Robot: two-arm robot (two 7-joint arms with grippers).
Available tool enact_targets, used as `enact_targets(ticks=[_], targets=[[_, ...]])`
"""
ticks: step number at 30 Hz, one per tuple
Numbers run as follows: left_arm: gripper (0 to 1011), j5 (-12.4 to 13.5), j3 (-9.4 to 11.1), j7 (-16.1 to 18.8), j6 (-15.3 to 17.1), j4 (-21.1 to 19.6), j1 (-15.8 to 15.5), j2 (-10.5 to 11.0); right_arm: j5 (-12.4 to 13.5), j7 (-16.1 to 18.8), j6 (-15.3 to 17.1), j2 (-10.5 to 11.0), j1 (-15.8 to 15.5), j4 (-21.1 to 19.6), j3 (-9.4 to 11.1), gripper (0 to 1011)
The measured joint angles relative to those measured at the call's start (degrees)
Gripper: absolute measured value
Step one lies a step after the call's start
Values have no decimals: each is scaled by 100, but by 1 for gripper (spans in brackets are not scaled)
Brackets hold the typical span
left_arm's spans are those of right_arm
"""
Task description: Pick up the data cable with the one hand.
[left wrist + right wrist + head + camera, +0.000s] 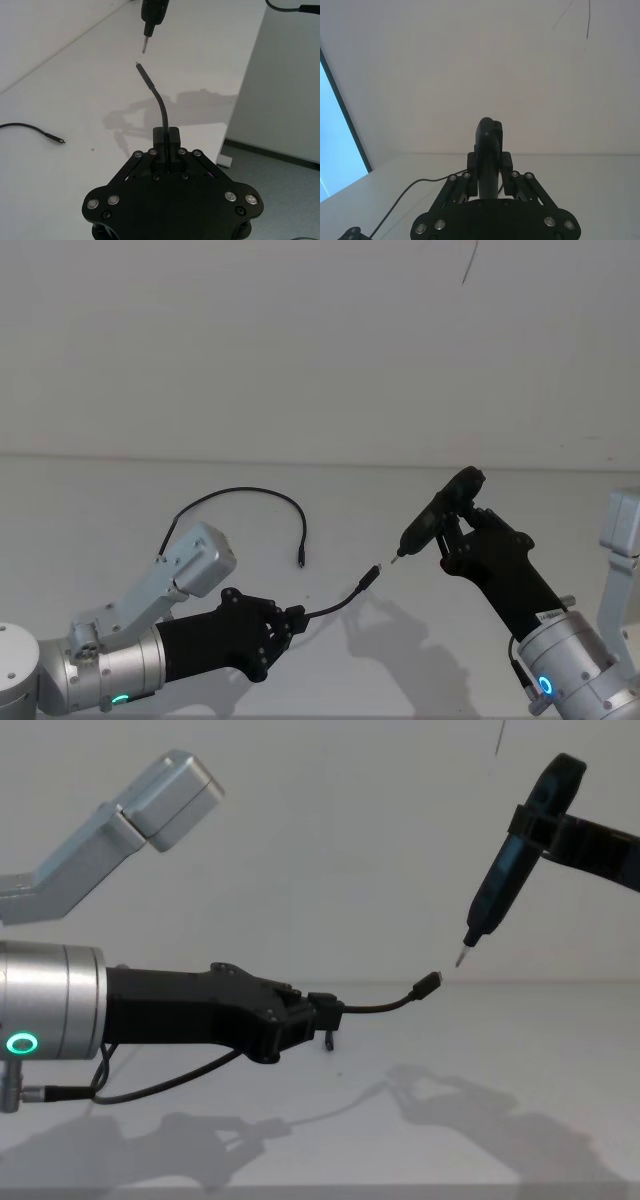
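A white counter (pixel 100 490) spreads beneath both of our arms. Our left hand (pixel 297 618), black and angular, is clenched on the data cable (pixel 380 1008) close to one end. That short end juts out ahead of the hand, raised clear of the counter. Across from the left hand, our right hand (pixel 458 528) grasps a black pen-like tool (pixel 505 870). The tool's point sits just beside the cable's small plug (pixel 430 982), not quite touching. The rest of the cable lies looped on the counter beyond the left hand. We judge the grasp made and the lift done. The next move calls for a firm grip and a still left hand, so the tool's point can meet the plug without the cord slipping out of the hand.
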Motion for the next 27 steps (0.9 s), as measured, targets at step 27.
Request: enact_targets(ticks=[27], targets=[[51,1,0,0,0,0,0,0,157,54,53,-32,39,69,-73,269]])
